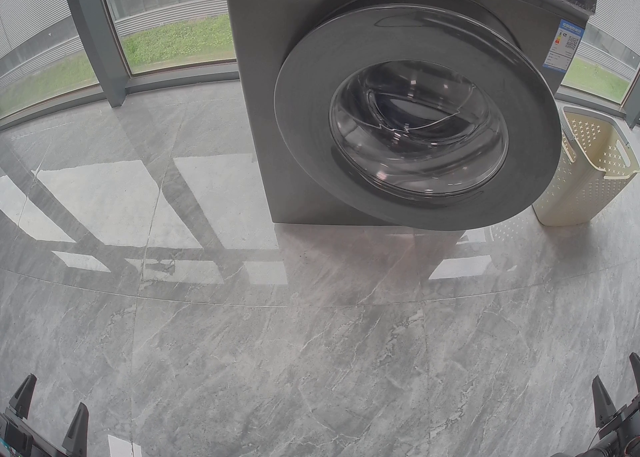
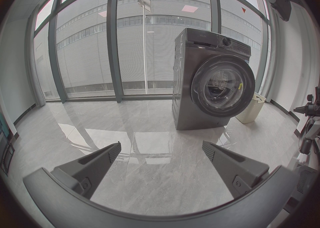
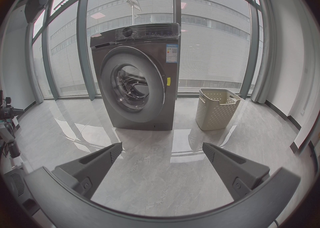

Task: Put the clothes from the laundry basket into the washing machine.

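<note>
A grey front-loading washing machine [image 1: 400,98] stands ahead of me with its round glass door [image 1: 419,128] ajar. Beside it, on its right, sits a cream perforated laundry basket [image 1: 590,168]; what is inside it is hidden from me. The machine [image 2: 213,84] and basket [image 2: 250,108] also show far off in the left wrist view, and again as machine [image 3: 136,77] and basket [image 3: 216,108] in the right wrist view. My left gripper [image 2: 161,150] is open and holds nothing, low at the near left [image 1: 50,408]. My right gripper [image 3: 162,150] is open too, at the near right [image 1: 617,385].
Polished grey marble floor [image 1: 300,345] stretches between me and the machine. Tall windows with dark frames [image 1: 90,18] run behind the machine. A white wall with a dark skirting [image 3: 293,118] stands off to the right of the basket.
</note>
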Robot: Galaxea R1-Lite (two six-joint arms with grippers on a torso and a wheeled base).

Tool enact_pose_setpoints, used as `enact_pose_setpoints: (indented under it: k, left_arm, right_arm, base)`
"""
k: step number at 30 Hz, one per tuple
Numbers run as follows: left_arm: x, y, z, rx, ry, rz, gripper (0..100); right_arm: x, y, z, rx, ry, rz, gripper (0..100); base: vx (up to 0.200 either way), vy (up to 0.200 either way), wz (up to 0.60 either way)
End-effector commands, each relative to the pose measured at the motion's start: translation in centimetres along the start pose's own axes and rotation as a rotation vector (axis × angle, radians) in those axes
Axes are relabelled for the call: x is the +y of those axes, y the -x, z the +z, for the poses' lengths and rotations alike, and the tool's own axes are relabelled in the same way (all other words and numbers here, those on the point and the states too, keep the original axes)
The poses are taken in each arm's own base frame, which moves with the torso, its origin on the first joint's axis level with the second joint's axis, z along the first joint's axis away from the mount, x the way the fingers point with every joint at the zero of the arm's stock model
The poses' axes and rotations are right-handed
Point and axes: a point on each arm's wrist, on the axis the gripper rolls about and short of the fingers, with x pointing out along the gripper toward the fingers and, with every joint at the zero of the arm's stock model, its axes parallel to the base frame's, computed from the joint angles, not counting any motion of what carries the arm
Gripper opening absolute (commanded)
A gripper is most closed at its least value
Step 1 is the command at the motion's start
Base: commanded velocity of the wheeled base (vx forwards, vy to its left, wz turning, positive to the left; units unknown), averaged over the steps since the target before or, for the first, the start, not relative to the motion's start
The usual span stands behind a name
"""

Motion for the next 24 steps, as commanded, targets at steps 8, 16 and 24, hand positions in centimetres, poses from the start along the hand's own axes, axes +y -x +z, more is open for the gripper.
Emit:
enact_pose_setpoints:
  k: [8,16,24]
  left_arm:
    - [0.0,0.0,-0.5,0.005,0.0,0.0,100]
    - [0.0,0.0,-0.5,0.005,0.0,-0.002,100]
    - [0.0,0.0,-0.5,0.004,0.0,-0.002,100]
  right_arm:
    - [0.2,-0.8,6.3,-0.052,-0.009,0.093,100]
    - [2.0,-11.5,8.9,0.212,-0.079,0.387,100]
    - [7.6,-17.2,8.8,0.245,-0.224,0.548,100]
  base:
    - [0.0,-0.2,0.0]
    - [0.0,-0.2,0.0]
    - [0.0,-0.05,0.0]
